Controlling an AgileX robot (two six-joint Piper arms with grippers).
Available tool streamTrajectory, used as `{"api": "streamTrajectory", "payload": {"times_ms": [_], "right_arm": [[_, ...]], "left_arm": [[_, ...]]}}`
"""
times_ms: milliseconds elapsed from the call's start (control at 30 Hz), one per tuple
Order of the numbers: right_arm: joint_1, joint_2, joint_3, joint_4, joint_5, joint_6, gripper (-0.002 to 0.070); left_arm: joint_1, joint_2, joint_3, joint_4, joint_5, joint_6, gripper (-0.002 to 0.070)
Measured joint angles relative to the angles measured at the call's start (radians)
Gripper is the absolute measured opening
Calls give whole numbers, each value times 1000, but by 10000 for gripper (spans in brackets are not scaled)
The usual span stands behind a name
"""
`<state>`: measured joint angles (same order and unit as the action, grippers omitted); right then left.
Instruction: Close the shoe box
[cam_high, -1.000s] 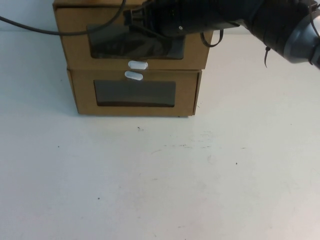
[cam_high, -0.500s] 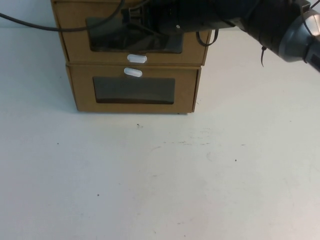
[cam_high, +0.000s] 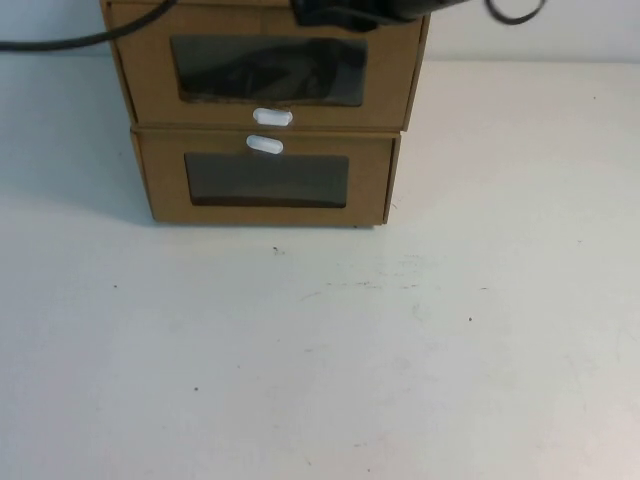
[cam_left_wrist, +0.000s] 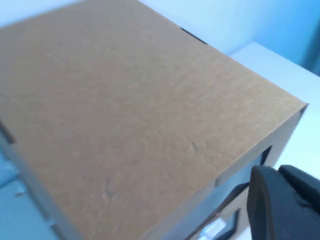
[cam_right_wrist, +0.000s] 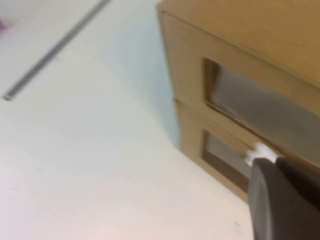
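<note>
The shoe box (cam_high: 268, 70) is the upper of two stacked brown cardboard boxes, with a clear window and a white oval tab (cam_high: 273, 117) below it. Its front stands about flush with the box under it. It also shows in the right wrist view (cam_right_wrist: 260, 107), and its top shows in the left wrist view (cam_left_wrist: 130, 115). My right gripper (cam_right_wrist: 274, 162) is shut and empty, off the front of the boxes and touching nothing. Part of the right arm (cam_high: 360, 10) shows above the box top. My left gripper (cam_left_wrist: 277, 172) is shut, over the box's front edge.
The twin lower box (cam_high: 266, 180) has its white tab (cam_high: 265, 145) above its window. A dark cable (cam_high: 60, 42) runs off to the left in front of the boxes. White table (cam_high: 320, 350) spreads in front of the stack.
The right arm has drawn up and back from the shoe box's window and now shows only at the top edge. The shoe box front slid back slightly, then stayed still.
</note>
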<state>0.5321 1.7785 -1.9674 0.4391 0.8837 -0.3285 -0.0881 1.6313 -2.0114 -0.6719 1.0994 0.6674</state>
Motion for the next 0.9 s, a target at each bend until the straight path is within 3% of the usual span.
{"api": "streamTrajectory", "payload": {"times_ms": [167,500,700,900], "right_arm": [[0,-194,148,-198,31,122,-13],[-2,-602,662,-245,-7,238,-13],[-2,-836,921,-245,-33,297,-13],[-2,-1096,1102,-245,-109,397,-13]], "left_arm": [[0,-302,389,46,-244,60,-5],[0,-998,1250,-83,-785,223,-5],[0,-1336,1519,-99,-900,245,-5],[0,-1467,1658,-103,-920,327,-5]]}}
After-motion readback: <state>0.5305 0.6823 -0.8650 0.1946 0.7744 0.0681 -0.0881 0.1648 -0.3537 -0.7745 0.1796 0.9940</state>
